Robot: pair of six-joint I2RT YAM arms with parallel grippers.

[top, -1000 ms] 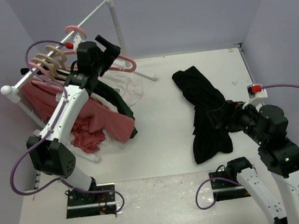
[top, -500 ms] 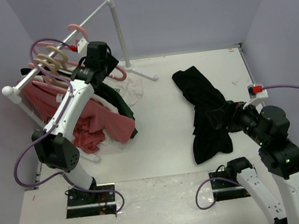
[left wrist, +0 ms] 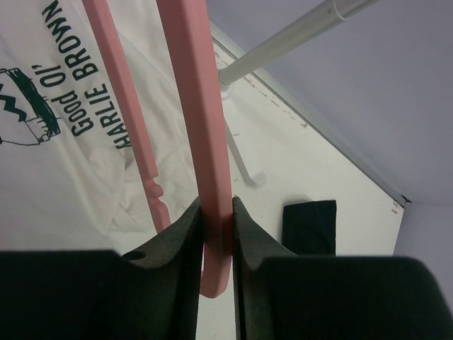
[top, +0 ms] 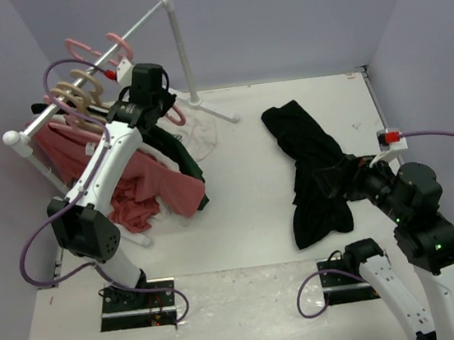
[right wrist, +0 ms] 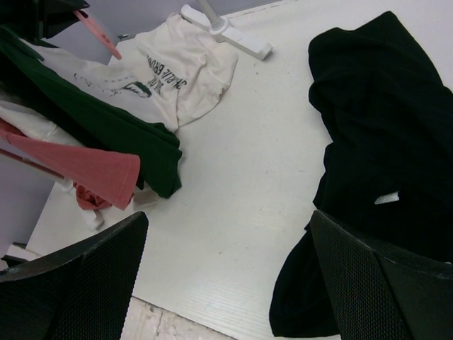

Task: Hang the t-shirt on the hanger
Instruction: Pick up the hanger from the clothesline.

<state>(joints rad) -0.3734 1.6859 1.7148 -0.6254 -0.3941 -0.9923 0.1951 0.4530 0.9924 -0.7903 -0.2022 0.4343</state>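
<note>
The black t-shirt [top: 310, 168] lies crumpled on the right half of the table; in the right wrist view the t-shirt [right wrist: 382, 134] fills the right side. The pink hanger [top: 175, 115] hangs at the rack, its hook [top: 116, 41] over the rail. My left gripper [top: 157, 102] is up at the rack and, in the left wrist view, this gripper [left wrist: 218, 221] is shut on one pink bar of the hanger [left wrist: 198, 120]. My right gripper [top: 336, 180] hovers at the t-shirt's near right edge; seen from its wrist, the right gripper [right wrist: 226, 248] is open and holds nothing.
A white clothes rail [top: 68, 94] with an upright post [top: 178, 43] stands at the back left, carrying wooden hangers [top: 77, 93]. From it hang a salmon-pink shirt [top: 150, 188] and a dark green shirt [top: 182, 157]. A white printed shirt [right wrist: 170, 71] lies by the rack's foot [right wrist: 230, 34].
The left gripper's jaws have come together on the pink hanger's bar. The hanger's lower end has shifted left toward the rack. The right arm has barely moved.
</note>
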